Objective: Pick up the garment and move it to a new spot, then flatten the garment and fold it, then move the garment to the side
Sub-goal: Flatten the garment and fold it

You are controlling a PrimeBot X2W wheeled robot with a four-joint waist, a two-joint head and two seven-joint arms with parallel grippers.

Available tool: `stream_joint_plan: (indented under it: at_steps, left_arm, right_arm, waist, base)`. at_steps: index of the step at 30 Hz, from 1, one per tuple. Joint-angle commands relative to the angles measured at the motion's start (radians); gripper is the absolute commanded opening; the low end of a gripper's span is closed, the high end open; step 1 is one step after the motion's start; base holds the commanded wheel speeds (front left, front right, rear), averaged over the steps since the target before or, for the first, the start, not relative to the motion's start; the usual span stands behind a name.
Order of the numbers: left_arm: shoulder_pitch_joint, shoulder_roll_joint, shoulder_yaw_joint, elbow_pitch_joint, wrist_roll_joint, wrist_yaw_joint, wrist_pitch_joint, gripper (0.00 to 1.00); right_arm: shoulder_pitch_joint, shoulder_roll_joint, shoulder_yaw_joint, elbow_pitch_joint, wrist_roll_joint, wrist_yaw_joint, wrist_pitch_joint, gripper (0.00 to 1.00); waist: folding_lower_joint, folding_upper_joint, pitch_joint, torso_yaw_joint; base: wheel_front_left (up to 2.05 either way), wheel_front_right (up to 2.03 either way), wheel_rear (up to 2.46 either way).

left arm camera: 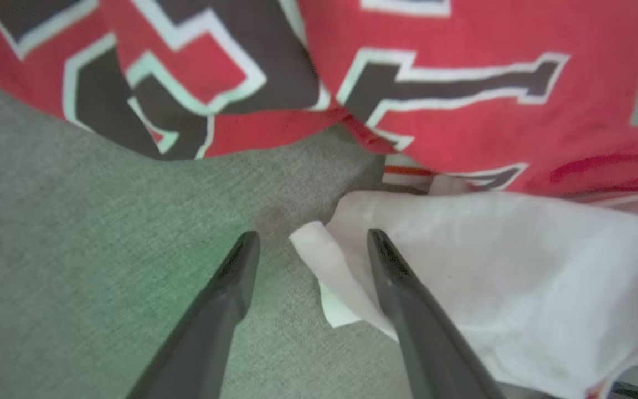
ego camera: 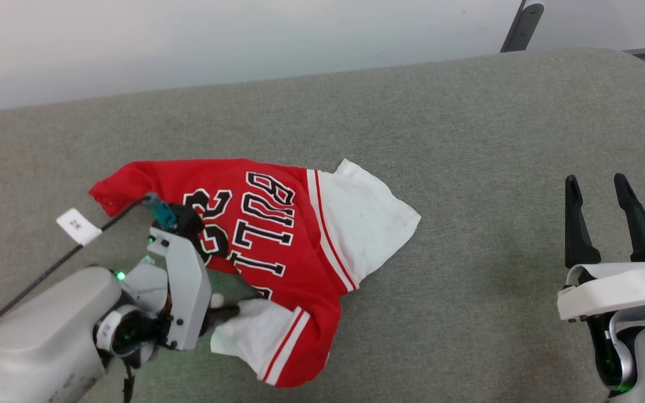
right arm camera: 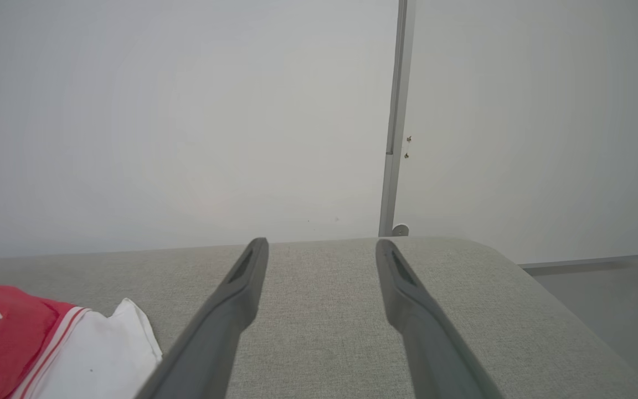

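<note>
**Item:** garment (ego camera: 277,235), a red shirt with white sleeves and black lettering.
**Position:** left-centre of the grey cloth-covered table (ego camera: 468,112). It lies rumpled and partly doubled over, with the lettering turned sideways. It is not flat, so spreading and folding are judged not yet done.

**Left claw** (left arm camera: 313,238): low at the garment's near edge, jaws moderately wide, holding nothing. The corner of the near white sleeve (left arm camera: 463,266) sits between the fingers, with one finger over the cloth and the other over bare table. This placement reads as a set-up to pinch that corner, since a loose edge gives the easiest purchase for lifting or pulling the cloth out.

**Right claw** (ego camera: 596,184): wide, empty, fingers up, at the table's right and well apart from the garment. It is probably parked clear until a second hold is needed
</note>
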Motion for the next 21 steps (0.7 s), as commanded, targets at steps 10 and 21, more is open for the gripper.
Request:
stream_joint_plan:
  at_steps: [10, 21]
  left_arm:
    - [0.042, -0.014, -0.017, 0.028, -0.061, 0.008, 0.073, 0.00]
    - [0.018, 0.055, -0.002, 0.019, -0.011, 0.011, 0.030, 0.00]
  right_arm:
    - [-0.011, -0.005, -0.006, -0.002, -0.001, -0.002, -0.001, 1.00]
    - [0.022, -0.006, -0.016, -0.017, -0.009, -0.002, 0.008, 1.00]
  waist:
    - [0.0000, 0.0000, 0.000, 0.013]
    - [0.0000, 0.0000, -0.026, 0.049]
  base:
    - [0.00, 0.00, 0.00]
    - [0.00, 0.00, 0.00]
